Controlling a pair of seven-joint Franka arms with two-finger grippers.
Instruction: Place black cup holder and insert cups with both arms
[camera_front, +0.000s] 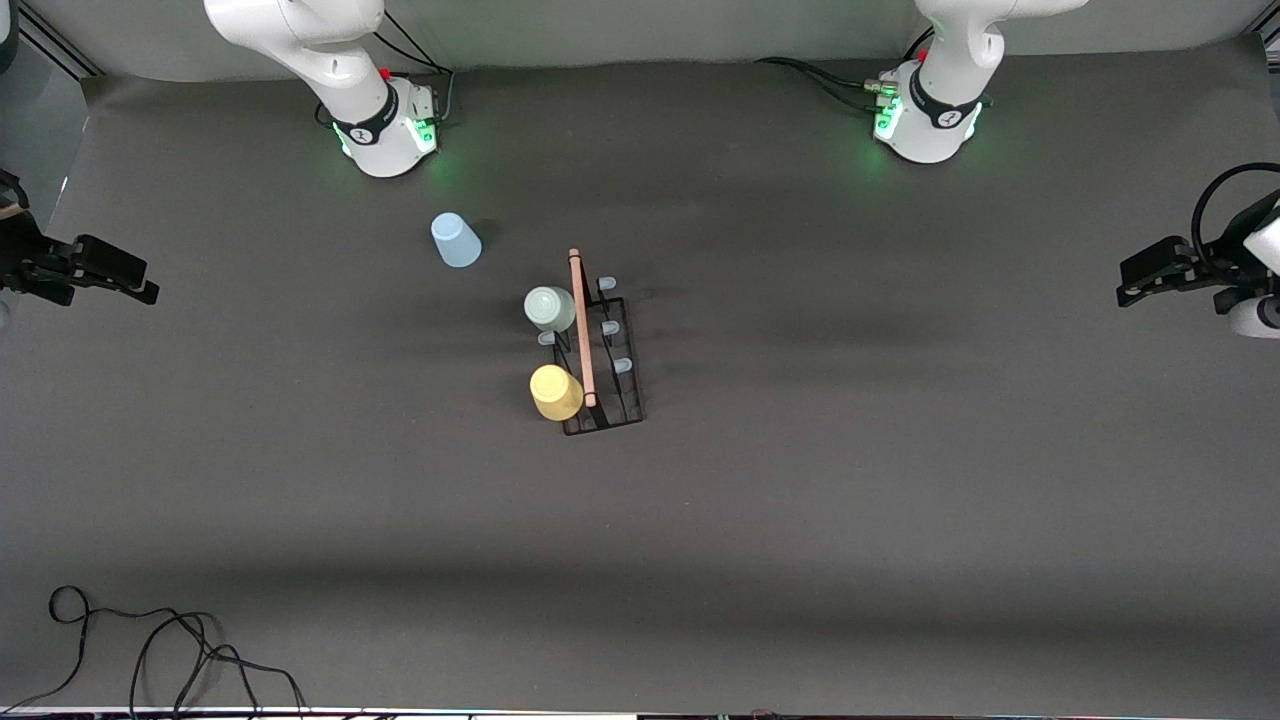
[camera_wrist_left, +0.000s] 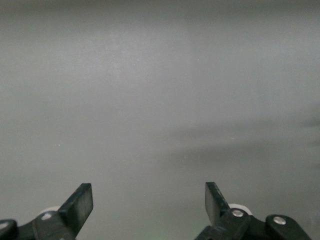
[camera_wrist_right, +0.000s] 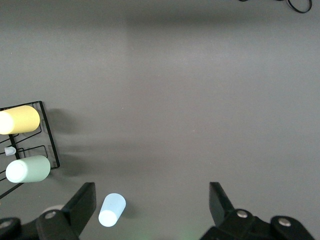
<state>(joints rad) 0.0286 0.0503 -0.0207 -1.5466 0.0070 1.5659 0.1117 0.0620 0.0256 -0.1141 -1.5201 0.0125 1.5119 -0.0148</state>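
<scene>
The small black wire rack (camera_front: 600, 355) with its wooden rod handle stood mid-table, pale green plastic cup (camera_front: 550, 309) and yellow plastic cup (camera_front: 556, 392) already on pegs. The light blue plastic cup (camera_front: 456, 241) stood upside down on the table, farther from the front camera and toward the right arm's end. The right gripper (camera_wrist_right: 150, 200) and left gripper (camera_wrist_left: 149, 202) waited at the table's ends, jaws apart. The right should probably grasp the blue cup's sides squarely.

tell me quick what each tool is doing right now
Left tool: open, holding nothing, over bare table.
Right tool: open, holding nothing, above bare table.

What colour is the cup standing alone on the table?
Light blue, clearest in the front view.
</scene>
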